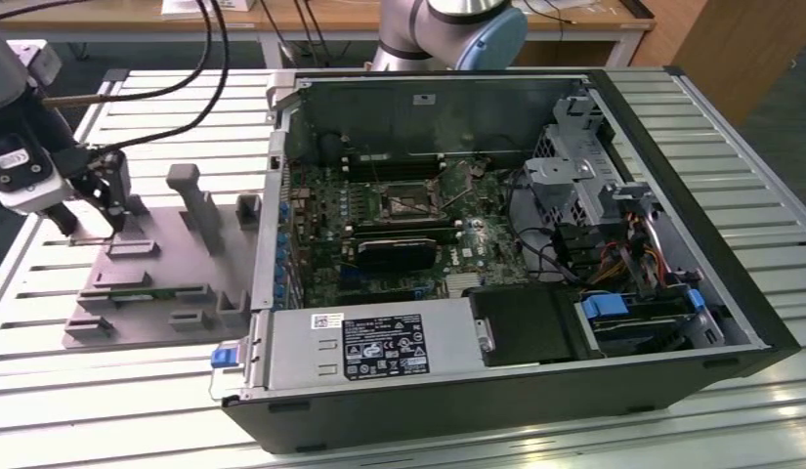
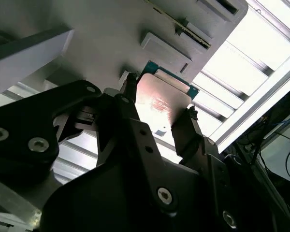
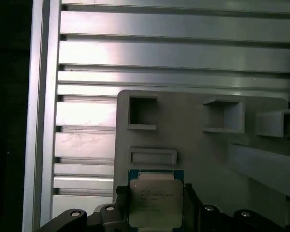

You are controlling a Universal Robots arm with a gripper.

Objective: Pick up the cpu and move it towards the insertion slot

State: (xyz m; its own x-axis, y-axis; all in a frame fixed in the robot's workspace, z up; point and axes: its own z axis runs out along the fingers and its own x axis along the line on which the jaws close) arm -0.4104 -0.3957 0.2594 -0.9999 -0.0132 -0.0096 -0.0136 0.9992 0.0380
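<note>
Narrow claw (image 2: 159, 96) pinches cpu (image 3: 154, 203) by opposite edges, at grey fixture (image 1: 148, 269), well apart from slot (image 1: 405, 202) in case (image 1: 507, 391). Judgement: even squeeze, chip level, straight lift, clearing fixture posts and case wall.

- The Universal Robots arm (image 1: 448, 27) shows a grey joint with a pale blue cap at the far side of the exterior view.
- Its wrist (image 1: 19, 147) sits at the exterior view's left, angled downward, with black cables (image 1: 214, 59) looping away from it.
- The gripper (image 1: 93, 223) hangs below the wrist, its two black fingers (image 1: 113, 188) pointing down.
- In both wrist views the gripper (image 2: 159, 99) (image 3: 154, 193) has one finger on each side of the cpu (image 2: 162, 96) (image 3: 154, 202), pressed against opposite edges.
- The linkage arms (image 2: 43, 130) are spread wide.
</note>
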